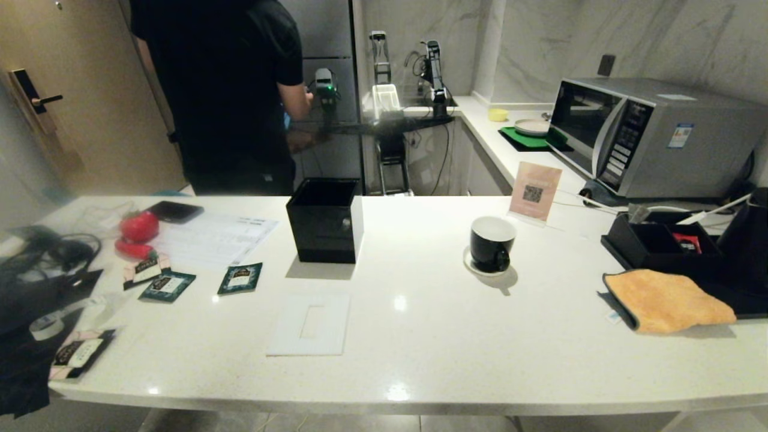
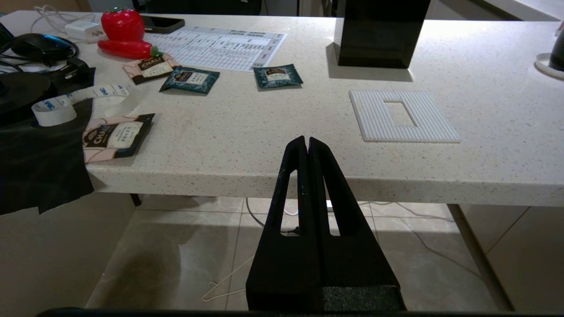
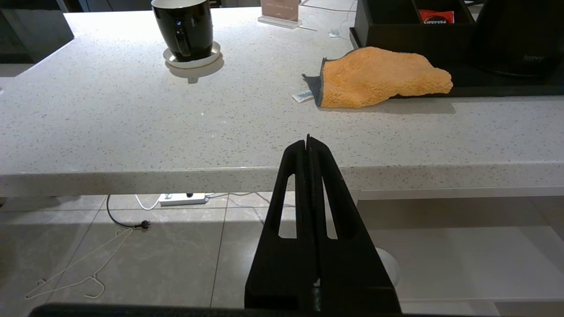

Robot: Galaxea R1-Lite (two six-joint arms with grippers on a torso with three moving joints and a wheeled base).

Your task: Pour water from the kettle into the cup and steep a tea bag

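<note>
A glossy black cup (image 1: 492,243) with a white inside stands on a small white saucer (image 1: 470,264) right of the counter's middle; the right wrist view also shows the cup (image 3: 185,28). The matte black kettle (image 1: 750,237) stands at the far right edge on a black tray, and the kettle (image 3: 513,35) shows only in part. Several tea bag packets (image 1: 240,278) lie flat at the left, one tea bag packet (image 2: 277,76) near the printed sheet. My left gripper (image 2: 307,140) and right gripper (image 3: 308,140) are both shut and empty, held above and before the counter's front edge.
A black open-topped box (image 1: 325,219) stands mid-counter, a white ribbed mat (image 1: 310,323) before it. An orange cloth (image 1: 669,300) lies on the black tray's (image 1: 750,309) front. A microwave (image 1: 654,137) sits at the back right. A person in black (image 1: 222,90) stands behind the counter. Cables and clutter (image 1: 54,258) fill the left end.
</note>
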